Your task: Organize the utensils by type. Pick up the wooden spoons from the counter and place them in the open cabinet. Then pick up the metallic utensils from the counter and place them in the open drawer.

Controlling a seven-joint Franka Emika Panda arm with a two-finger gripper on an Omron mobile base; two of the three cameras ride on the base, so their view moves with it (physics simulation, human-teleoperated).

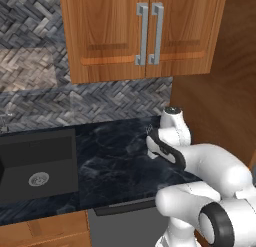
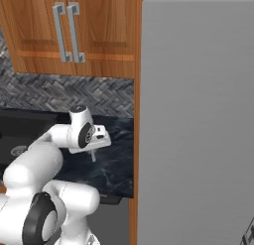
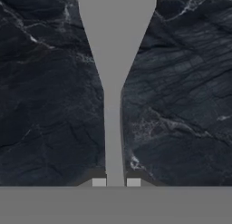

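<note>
My gripper (image 3: 116, 182) is shut on a metallic utensil (image 3: 115, 60), a flat grey piece with a slim stem that widens into a broad end away from the fingers. It hangs just above the black veined counter (image 3: 50, 105). In the right base view the gripper (image 2: 94, 150) points down over the counter (image 2: 116, 169), with the thin grey utensil (image 2: 93, 156) below the hand. In the left base view the hand is over the right part of the counter (image 1: 115, 161). The wooden spoons and the drawer are out of view.
Wall cabinets (image 1: 145, 36) with shut doors and silver bar handles hang above the counter. A dark sink (image 1: 37, 166) lies at the left. A tall wooden panel (image 1: 215, 106) and a grey appliance front (image 2: 198, 120) close off the right.
</note>
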